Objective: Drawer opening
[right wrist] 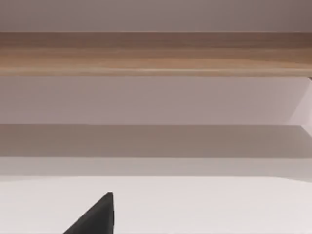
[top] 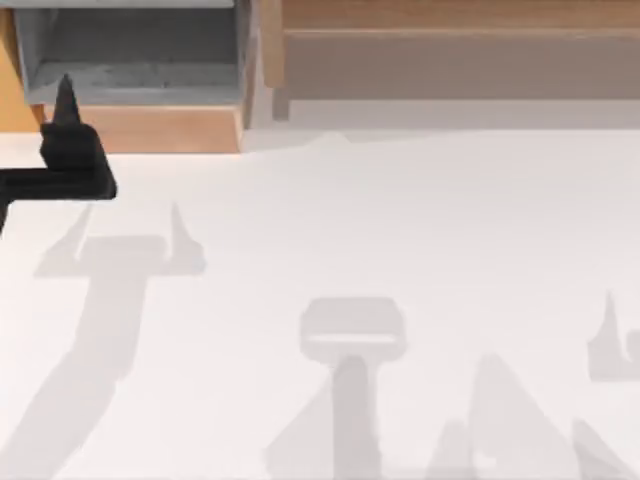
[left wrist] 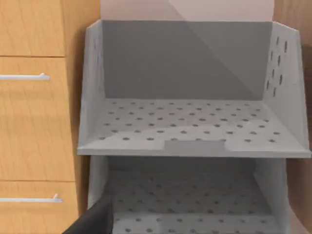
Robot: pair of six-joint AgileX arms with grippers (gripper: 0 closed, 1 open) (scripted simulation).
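Drawer: the drawer (top: 8,92) shows as a strip of bright orange wood at the far left edge of the top view, at the back of the table; I cannot tell how far out it stands
Neighbouring rack: just to its right a grey tray rack, with a paler tan front, stands at the back of the table, its dark grey speckled inside open to the camera
Left hand: the left hand (top: 68,120) is at the back left of the table, its black body across the left end of the tan front; one dark finger (top: 65,98) points over the grey inside, close to that rack's left wall
Left hand state: one finger is visible, so I cannot tell how wide it is set; nothing is seen held in it
Left wrist view: orange-wood fronts (left wrist: 31,122) are stacked one above another, with silver bar handles (left wrist: 24,76), beside two grey perforated trays (left wrist: 190,126), one above the other; a dark finger (left wrist: 95,219) shows at the lower edge
Right hand: the right hand (right wrist: 97,218) shows as one dark finger in its own wrist view, above the white table (right wrist: 219,204) and facing a long wooden shelf (right wrist: 156,53); I cannot tell its opening
Shelf: the same wooden shelf (top: 450,50) runs along the back right of the top view
Table: white table (top: 400,220), crossed by soft grey shadows
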